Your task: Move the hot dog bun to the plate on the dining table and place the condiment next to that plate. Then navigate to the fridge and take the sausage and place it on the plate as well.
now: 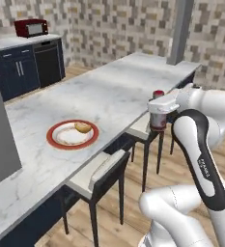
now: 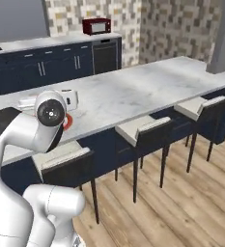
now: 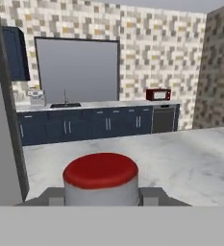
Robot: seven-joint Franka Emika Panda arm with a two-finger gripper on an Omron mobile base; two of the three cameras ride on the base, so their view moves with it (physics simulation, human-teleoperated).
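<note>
Arm bent forward (elbow high); end effector (image 1: 158, 117) clamped on condiment (image 1: 158, 120).

I count one marble worktop (image 1: 109, 91), one orange-rimmed plate (image 1: 56, 141), and one bun (image 1: 83, 128) lying on it. One red-capped sauce bottle (image 1: 158, 116) sits in my one claw (image 1: 158, 112). Three stools (image 2: 143, 130) line the worktop's edge. One red microwave (image 1: 31, 28) stands on the far navy counter (image 1: 17, 43).

small dark marking on the robot arm (image 1: 203, 166), illegible; no readable text
</note>
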